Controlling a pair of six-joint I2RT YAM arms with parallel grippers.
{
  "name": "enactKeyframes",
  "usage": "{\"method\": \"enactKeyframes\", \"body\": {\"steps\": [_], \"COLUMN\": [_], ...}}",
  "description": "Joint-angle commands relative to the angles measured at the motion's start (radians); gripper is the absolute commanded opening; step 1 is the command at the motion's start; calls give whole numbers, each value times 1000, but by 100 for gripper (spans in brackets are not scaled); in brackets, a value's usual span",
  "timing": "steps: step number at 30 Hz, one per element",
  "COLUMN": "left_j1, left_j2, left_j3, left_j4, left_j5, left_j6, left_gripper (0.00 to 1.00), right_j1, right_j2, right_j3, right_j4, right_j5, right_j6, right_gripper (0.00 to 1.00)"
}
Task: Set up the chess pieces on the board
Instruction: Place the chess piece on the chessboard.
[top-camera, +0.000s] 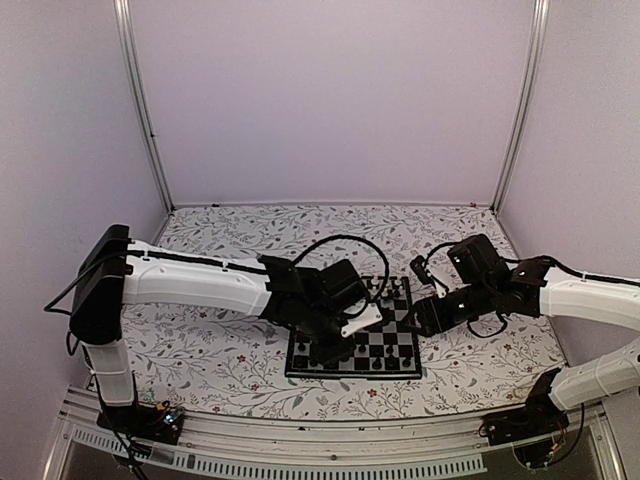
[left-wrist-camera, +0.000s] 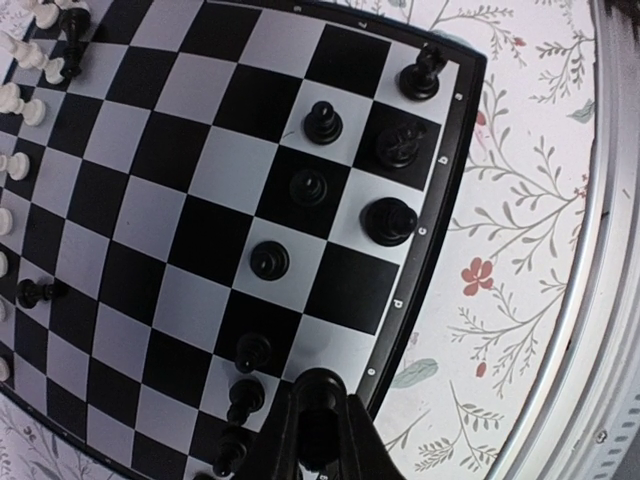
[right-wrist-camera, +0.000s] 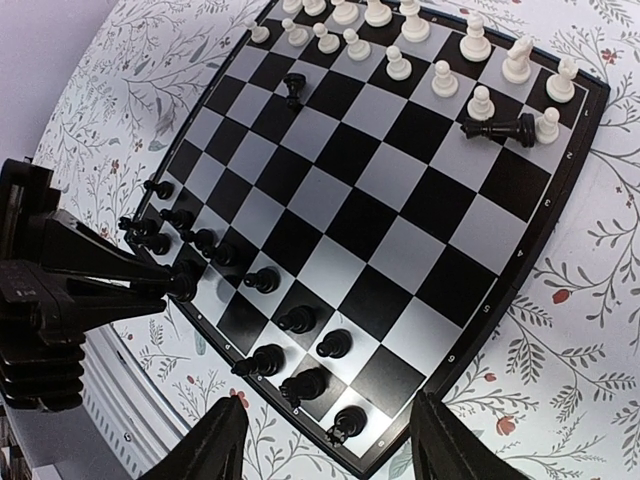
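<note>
The board (top-camera: 350, 373) lies at the table's near centre, its black rim (left-wrist-camera: 441, 200) beside the floral cover. White chess pieces (right-wrist-camera: 440, 78) fill the far rows, seen again as white pieces (left-wrist-camera: 18, 100) at the left wrist view's top left. Black chess pieces (right-wrist-camera: 298, 320) stand along the near edge. One black piece (right-wrist-camera: 497, 128) lies toppled among the white ones. My left gripper (left-wrist-camera: 320, 432) is shut on a black piece (left-wrist-camera: 321, 398), just above an edge square. It shows in the right wrist view as the left gripper (right-wrist-camera: 180, 285). My right gripper (right-wrist-camera: 330, 452) hangs open over the board's corner, holding nothing.
The floral table cover (top-camera: 220, 350) surrounds the board. A metal rail (left-wrist-camera: 600, 300) runs along the table's near edge. The enclosure's back and side walls (top-camera: 330, 100) stand behind. Black cables (top-camera: 340, 245) loop above the left wrist.
</note>
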Motion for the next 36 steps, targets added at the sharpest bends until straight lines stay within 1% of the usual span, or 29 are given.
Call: {"method": "enactKeyframes", "body": {"steps": [1, 8, 19, 25, 28, 36], "left_j1": [-13, -10, -3, -1, 1, 12], "left_j2": [23, 41, 71, 67, 57, -45], "left_j3": [6, 7, 23, 21, 17, 35], "left_j4": [24, 32, 39, 34, 31, 30], "left_j5": [3, 44, 27, 37, 36, -1], "left_j6": [13, 9, 6, 5, 3, 10], "left_gripper": [14, 14, 15, 21, 27, 33], "right_j1": [-5, -4, -4, -3, -4, -4], "right_j2": [-10, -21, -26, -12, -10, 8], "right_j3": [-17, -21, -29, -25, -24, 12], "right_j4": [-2, -2, -5, -4, -1, -1], "right_j5": [3, 13, 8, 5, 4, 1], "right_j6": [2, 14, 11, 10, 9, -10], "right_gripper": [59, 59, 59, 59, 59, 59]}}
